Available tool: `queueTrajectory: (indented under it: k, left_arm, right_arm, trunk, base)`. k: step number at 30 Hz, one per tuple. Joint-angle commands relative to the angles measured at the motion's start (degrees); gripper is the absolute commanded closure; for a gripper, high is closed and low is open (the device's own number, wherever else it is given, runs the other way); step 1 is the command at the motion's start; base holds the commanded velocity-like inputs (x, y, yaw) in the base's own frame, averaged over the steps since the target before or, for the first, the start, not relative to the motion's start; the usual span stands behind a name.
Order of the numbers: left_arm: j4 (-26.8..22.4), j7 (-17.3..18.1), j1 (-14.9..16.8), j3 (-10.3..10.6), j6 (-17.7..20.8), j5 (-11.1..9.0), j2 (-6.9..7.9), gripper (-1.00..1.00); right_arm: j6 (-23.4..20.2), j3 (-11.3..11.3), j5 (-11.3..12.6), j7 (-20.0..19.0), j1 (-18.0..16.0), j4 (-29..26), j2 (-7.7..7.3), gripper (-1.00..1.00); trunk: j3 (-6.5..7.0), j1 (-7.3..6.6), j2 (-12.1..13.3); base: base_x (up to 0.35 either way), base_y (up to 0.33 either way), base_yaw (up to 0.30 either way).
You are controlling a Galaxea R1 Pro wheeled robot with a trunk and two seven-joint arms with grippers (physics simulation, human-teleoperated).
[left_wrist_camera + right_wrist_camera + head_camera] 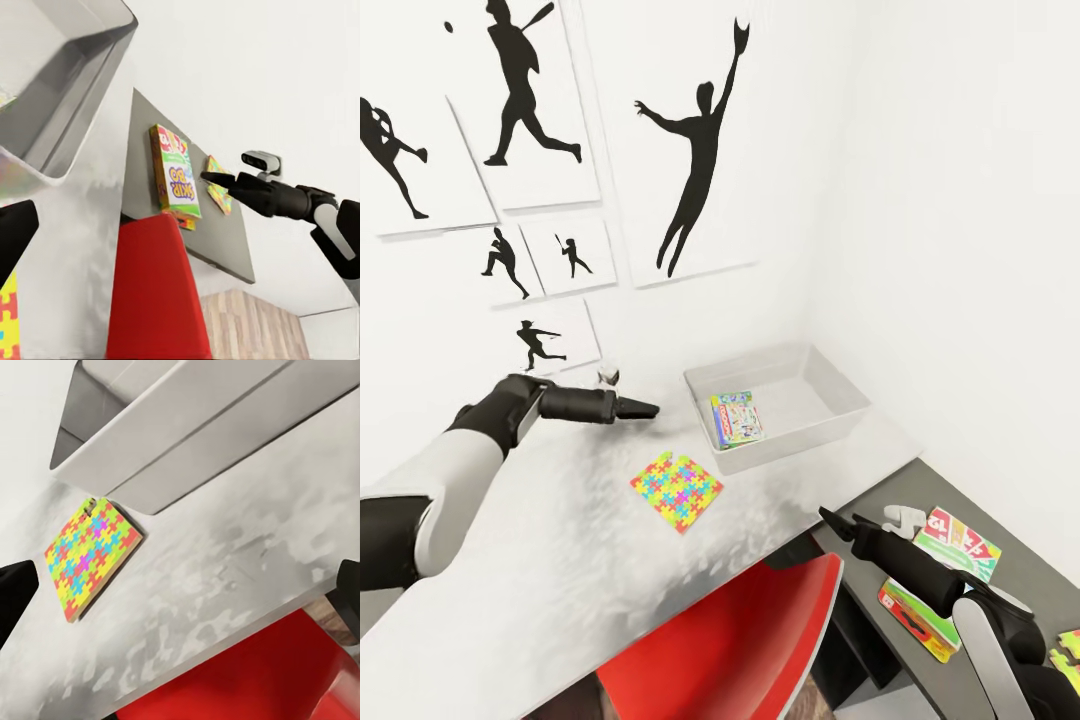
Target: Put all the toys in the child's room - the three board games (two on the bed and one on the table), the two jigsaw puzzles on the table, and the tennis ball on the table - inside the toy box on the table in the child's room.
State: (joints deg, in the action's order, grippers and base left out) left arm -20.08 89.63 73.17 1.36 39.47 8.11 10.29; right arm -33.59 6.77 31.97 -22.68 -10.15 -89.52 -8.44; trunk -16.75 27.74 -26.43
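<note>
Bright multicoloured puzzle box (676, 490) flat on pale table (560, 560), just before grey toy box (840, 392), between both arms. Left gripper (645, 409) above-left, empty, open. Right gripper (830, 518) nearby, empty, spread unclear.

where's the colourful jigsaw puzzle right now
In the head view the jigsaw puzzle lies flat on the pale table, just in front of the toy box, outside it.
</note>
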Motion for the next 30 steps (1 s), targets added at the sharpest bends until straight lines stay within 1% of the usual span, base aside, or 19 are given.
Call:
queueTrajectory:
  k: [1, 2, 4, 5, 7, 8, 9, 11, 12, 16, 23, 30]
  left_arm:
    - [-0.05, 0.37, -0.60, -0.06, 0.54, 0.01, 0.44, -1.00]
    - [-0.05, 0.37, -1.21, -0.23, 0.50, -0.26, 0.87, -1.00]
    - [-0.08, 0.37, -3.91, -1.22, 0.02, -1.77, 3.17, -1.00]
    - [-0.09, 0.37, -4.56, -1.44, -0.24, -2.14, 3.77, -1.00]
    - [-0.11, 0.37, -7.35, -2.13, -2.40, -3.71, 6.17, -1.00]
    - [-0.10, 0.37, -8.78, -2.39, -3.60, -4.64, 7.03, -1.00]
    - [-0.09, 0.37, -9.53, -2.50, -4.11, -5.14, 7.37, -1.00]
    - [-0.14, 0.37, -12.69, -2.81, -5.43, -6.95, 8.20, -1.00]
    - [-0.22, 0.37, -13.84, -2.92, -5.76, -7.51, 8.38, -1.00]
    - [-0.55, 0.37, -15.58, -3.11, -6.08, -8.34, 9.04, -1.00]
    - [-0.65, 0.37, -16.16, -3.07, -6.03, -8.53, 9.41, -1.00]
    - [-0.66, 0.37, -16.30, -3.11, -6.05, -8.55, 9.47, -1.00]
  right_arm:
    - [-0.43, 0.08, 0.28, -0.09, -0.04, -0.04, 0.00, -1.00]
    - [-0.43, 0.08, 0.28, -0.10, -0.04, -0.04, 0.00, -1.00]
    - [-0.43, 0.08, 0.28, -0.12, -0.04, -0.04, 0.00, -1.00]
    - [-0.43, 0.08, 0.28, -0.13, -0.04, -0.04, 0.00, -1.00]
    - [-0.43, 0.08, 0.28, -0.12, -0.04, -0.04, 0.00, -1.00]
    - [-0.43, 0.08, 0.28, -0.11, -0.04, -0.04, 0.00, -1.00]
    - [-0.43, 0.08, 0.28, -0.10, -0.04, -0.04, 0.00, -1.00]
    - [-0.43, 0.08, 0.28, -0.09, -0.04, -0.04, 0.05, -1.00]
    - [-0.43, 0.08, 0.28, -0.09, -0.04, -0.04, 0.07, -1.00]
    - [-0.39, 0.00, 0.34, -0.10, -0.04, -0.04, 0.16, -1.00]
    - [-0.35, -0.48, 0.39, -0.11, -0.04, -0.11, 0.51, -1.00]
    - [-0.39, -0.68, 0.37, 0.18, -0.04, -0.07, 1.00, -1.00]
  trunk:
    - [-0.09, 0.03, -0.10]
    - [-0.09, 0.03, -0.10]
    - [-0.09, 0.03, -0.10]
    - [-0.09, 0.03, -0.10]
    - [-0.09, 0.03, -0.10]
    - [-0.09, 0.03, -0.10]
    - [-0.09, 0.03, -0.10]
    - [-0.09, 0.03, -0.10]
    - [-0.09, 0.03, -0.10]
    - [-0.09, 0.03, -0.10]
    - [-0.09, 0.03, -0.10]
    - [0.03, 0.03, -0.10]
  base:
    - [0.000, 0.000, 0.000]
    - [0.000, 0.000, 0.000]
    - [0.000, 0.000, 0.000]
    - [0.000, 0.000, 0.000]
    - [0.000, 0.000, 0.000]
    - [0.000, 0.000, 0.000]
    - [0.000, 0.000, 0.000]
    - [0.000, 0.000, 0.000]
    - [0.000, 0.000, 0.000]
    - [-0.005, -0.005, 0.000]
    - [-0.082, -0.117, 0.027]
    - [-0.013, -0.023, 0.210]
